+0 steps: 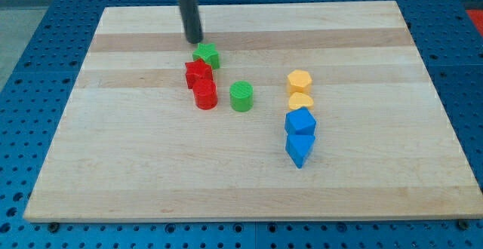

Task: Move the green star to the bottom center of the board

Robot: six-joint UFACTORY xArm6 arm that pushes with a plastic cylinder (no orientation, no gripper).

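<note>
The green star (pixel 206 55) is seen upper centre on the board (pixel 362 196), touching a red block (pixel 198 74). My tip (pixel 195 41), gripperless, is placed just above-left. Light, rigid, easily pushed from above.

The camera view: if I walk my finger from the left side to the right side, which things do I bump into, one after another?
My tip → green cylinder → blue blocks. The red and yellow ones overlap their neighbours sideways, so I skip them.

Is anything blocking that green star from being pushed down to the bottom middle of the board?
Yes. My tip sits just above the green star, nothing between. But a red block touches its lower side, right on the path down; the green cylinder stands slightly right of it.
</note>
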